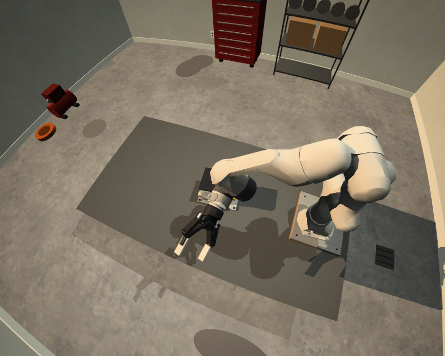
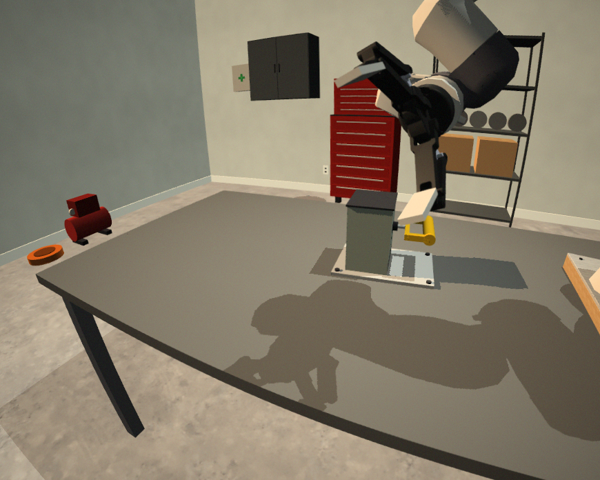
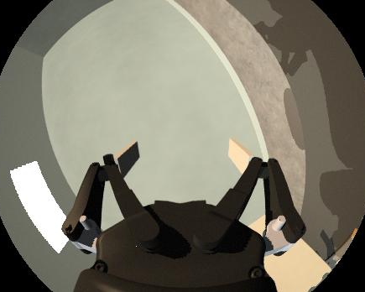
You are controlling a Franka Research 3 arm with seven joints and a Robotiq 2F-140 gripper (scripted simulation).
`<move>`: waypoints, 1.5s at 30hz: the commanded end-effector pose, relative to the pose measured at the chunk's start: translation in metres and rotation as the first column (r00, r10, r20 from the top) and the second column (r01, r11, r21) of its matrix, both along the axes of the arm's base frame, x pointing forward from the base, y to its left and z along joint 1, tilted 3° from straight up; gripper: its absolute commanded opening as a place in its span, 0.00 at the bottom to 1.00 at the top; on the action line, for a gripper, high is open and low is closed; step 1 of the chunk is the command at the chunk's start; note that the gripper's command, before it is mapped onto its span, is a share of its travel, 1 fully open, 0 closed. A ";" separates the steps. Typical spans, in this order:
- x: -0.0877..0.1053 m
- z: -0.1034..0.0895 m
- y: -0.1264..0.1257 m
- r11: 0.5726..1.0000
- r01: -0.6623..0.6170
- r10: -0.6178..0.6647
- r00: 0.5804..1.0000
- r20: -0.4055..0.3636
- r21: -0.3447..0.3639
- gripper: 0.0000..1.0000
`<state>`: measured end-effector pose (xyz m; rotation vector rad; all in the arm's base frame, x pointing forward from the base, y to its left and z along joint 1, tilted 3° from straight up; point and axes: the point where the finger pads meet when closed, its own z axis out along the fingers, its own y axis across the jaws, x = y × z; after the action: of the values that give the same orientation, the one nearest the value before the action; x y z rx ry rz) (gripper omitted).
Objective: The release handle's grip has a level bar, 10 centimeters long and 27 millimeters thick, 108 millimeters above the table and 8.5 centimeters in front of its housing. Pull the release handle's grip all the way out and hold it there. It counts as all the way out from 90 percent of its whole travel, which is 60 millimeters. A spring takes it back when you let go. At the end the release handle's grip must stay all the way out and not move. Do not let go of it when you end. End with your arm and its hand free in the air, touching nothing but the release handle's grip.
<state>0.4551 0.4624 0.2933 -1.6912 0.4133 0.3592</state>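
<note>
The release handle stands mid-table: a grey housing with a dark top (image 2: 370, 234) on a light base plate, and its yellow grip (image 2: 423, 230) sticks out on the right side. In the top view my arm hides most of it; only the housing's dark top (image 1: 207, 179), parts of the base plate and a speck of yellow show. My gripper (image 1: 191, 250) (image 2: 388, 139) is wide open and empty, high in the air and tilted sideways. It is away from the grip, toward the table's near edge, and touches nothing. The wrist view shows my open fingers against wall and floor, with no handle in sight.
My arm's base sits on a wooden mounting plate (image 1: 316, 226) at the table's right end. Off the table, a red compressor (image 2: 87, 216) and an orange ring (image 2: 45, 254) lie on the floor. A red tool chest (image 2: 363, 150) and a shelf stand by the back wall.
</note>
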 end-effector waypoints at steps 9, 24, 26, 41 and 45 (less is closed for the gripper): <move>0.000 0.000 0.000 1.000 0.000 0.000 1.000 0.000 0.000 1.00; -0.014 -0.028 -0.028 0.990 -0.050 0.033 0.992 -0.122 -0.134 1.00; -0.019 -0.041 -0.043 0.977 -0.069 0.033 0.984 -0.177 -0.199 1.00; -0.029 -0.073 -0.086 0.925 -0.106 -0.009 0.954 -0.299 -0.365 1.00; -0.033 -0.088 -0.112 0.884 -0.118 -0.054 0.935 -0.349 -0.453 1.00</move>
<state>0.4226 0.3690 0.2162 -2.0674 0.6126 0.5526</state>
